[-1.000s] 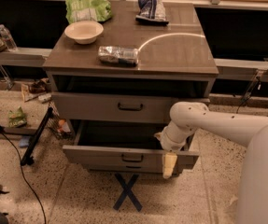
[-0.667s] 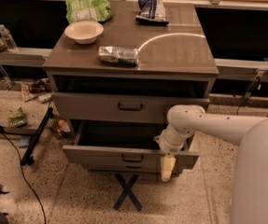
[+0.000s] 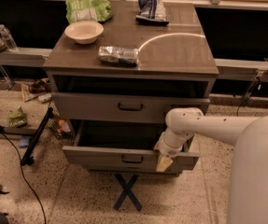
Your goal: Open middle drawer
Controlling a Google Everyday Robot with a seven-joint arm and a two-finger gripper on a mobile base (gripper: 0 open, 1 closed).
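The middle drawer [image 3: 101, 156] is a grey flat front with a small dark bar handle [image 3: 132, 158]. It stands pulled out from the cabinet, with its dark inside showing behind the front. My gripper [image 3: 164, 162] hangs down from the white arm [image 3: 208, 125] at the right end of that drawer's front, its yellowish tip against the front panel, right of the handle. The grey drawer above [image 3: 91, 107] is shut. The floor below the middle drawer is visible.
On the cabinet top [image 3: 171, 55] lie a white bowl [image 3: 83, 31], a green bag [image 3: 88, 8], a blue bag [image 3: 151, 8] and a silver packet [image 3: 118, 55]. A blue X [image 3: 128, 192] marks the floor in front. A black stand leg [image 3: 36, 136] and cable are at left.
My arm and gripper have shifted slightly left along the drawer front. The pulled-out drawer stands about where it was.
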